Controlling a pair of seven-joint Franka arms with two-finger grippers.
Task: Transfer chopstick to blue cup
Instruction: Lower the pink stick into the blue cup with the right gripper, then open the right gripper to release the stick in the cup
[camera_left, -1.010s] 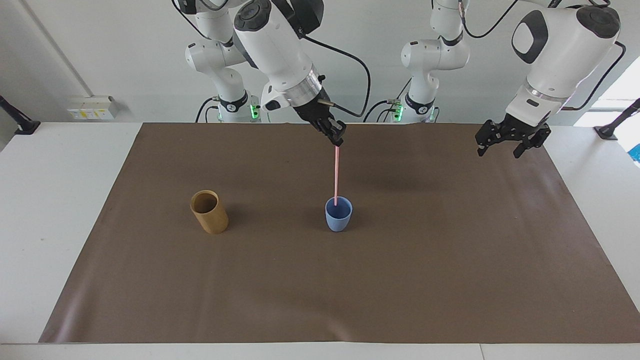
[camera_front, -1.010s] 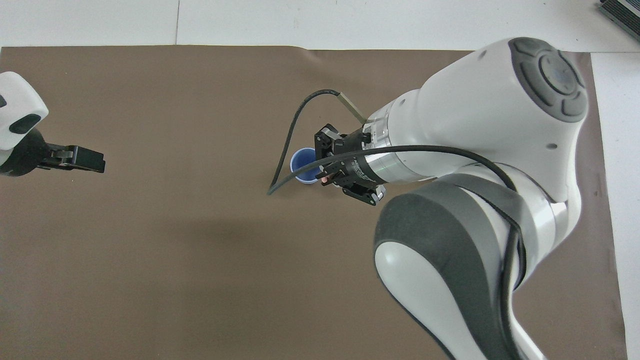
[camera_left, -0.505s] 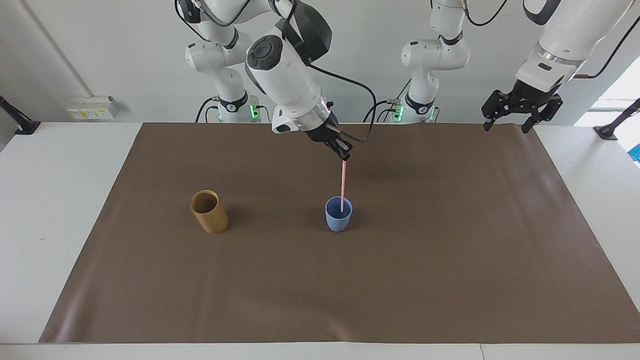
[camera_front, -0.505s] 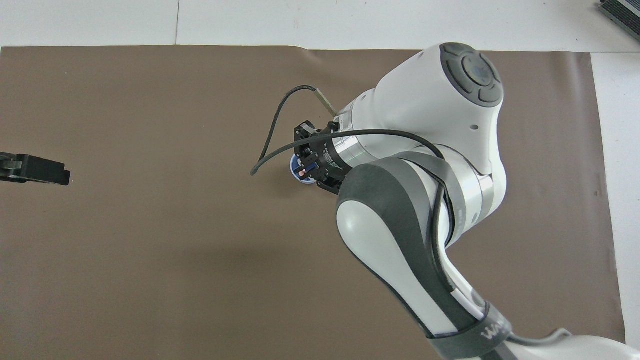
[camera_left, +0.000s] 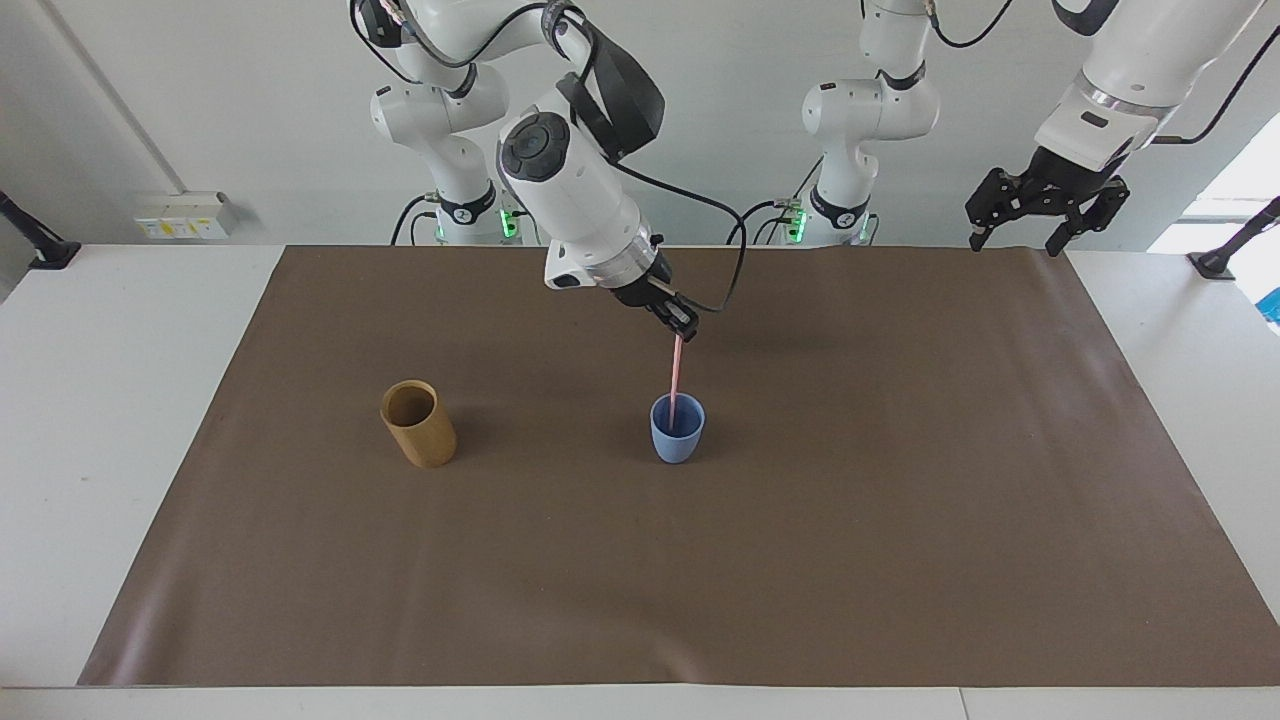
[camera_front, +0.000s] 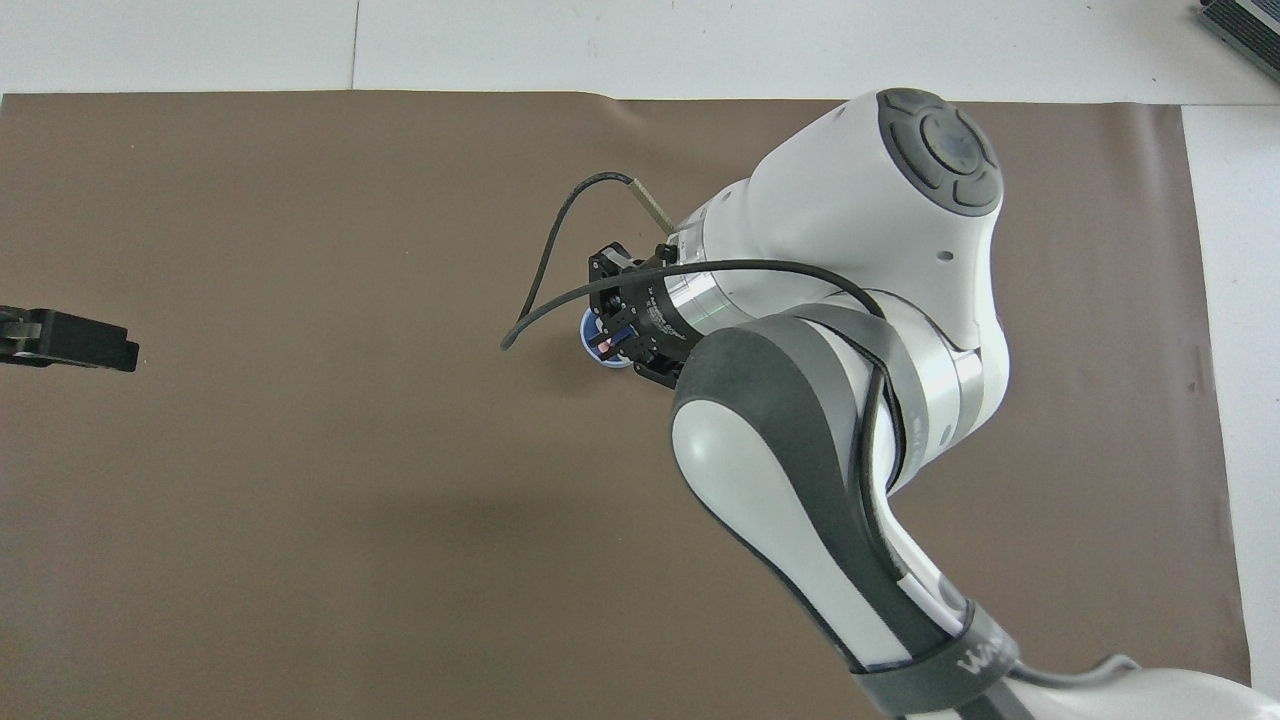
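The chopstick (camera_left: 677, 375) has sunk deeper into the blue cup (camera_left: 677, 428), top at the right gripper's (camera_left: 684, 327) fingers, grip unclear.

Right arm reaching out over mid-table, left arm parked high.

Right gripper (camera_left: 683, 326) angled steeply down from a bent wrist, white forearm sloping in from the right arm's base, fingertips at the top end of a thin stick. Left gripper (camera_left: 1045, 205) hanging raised over the left arm's end of the table, waiting, fingers (camera_left: 978, 232) spread apart and pointing down.
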